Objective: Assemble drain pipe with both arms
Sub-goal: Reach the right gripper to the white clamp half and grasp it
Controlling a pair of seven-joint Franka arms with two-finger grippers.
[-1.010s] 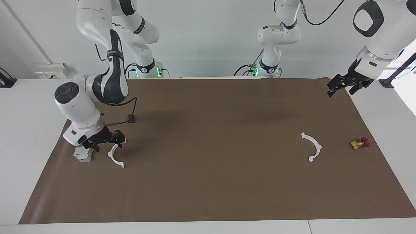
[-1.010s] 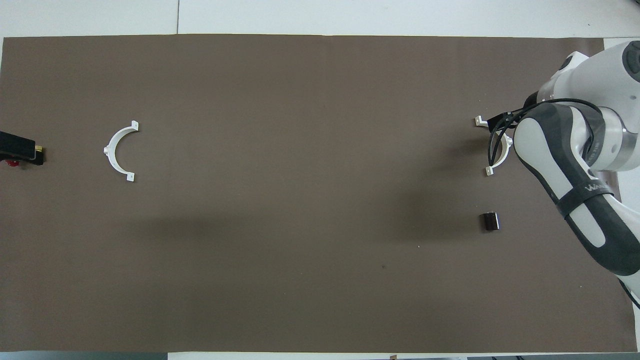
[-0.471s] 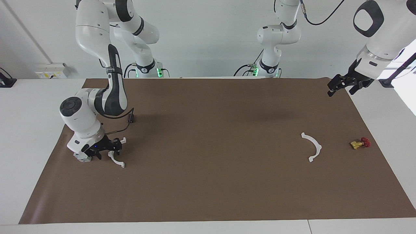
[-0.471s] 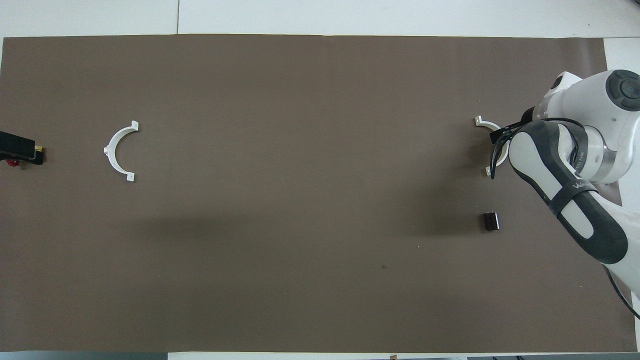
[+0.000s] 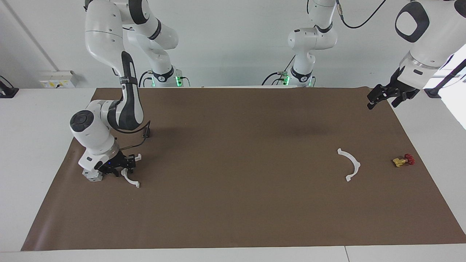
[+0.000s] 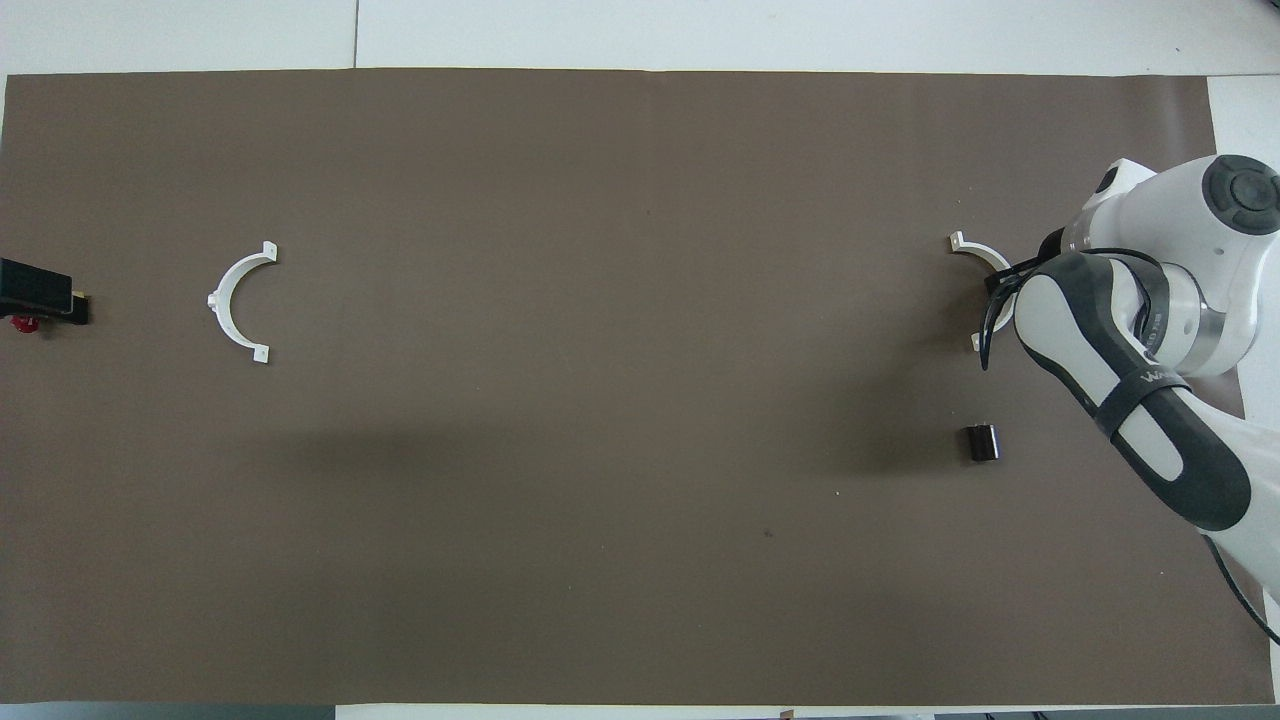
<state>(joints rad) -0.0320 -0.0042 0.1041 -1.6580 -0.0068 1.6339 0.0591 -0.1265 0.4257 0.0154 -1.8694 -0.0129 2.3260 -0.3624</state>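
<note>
Facing view: my right tool (image 5: pixel 120 168) is down over one arc (image 5: pixel 128 177) near the tabletop's edge, finger state unclear. A grey block (image 5: pixel 91 176) crowds it; a bump could skew my grip.

Overhead view: the other arc (image 6: pixel 238 300) lies well apart toward my left arm's end, where my left tool (image 6: pixel 40 300) waits, fingers unreadable.

Only 1 piece of lettering showed: small white letters on the black strap around the right arm's white forearm link (image 6: pixel 1140 385), seen in the overhead view. They began with what looked like "W", but the rest could not be made out. The same strap in the facing view carried marks too small to read.
</note>
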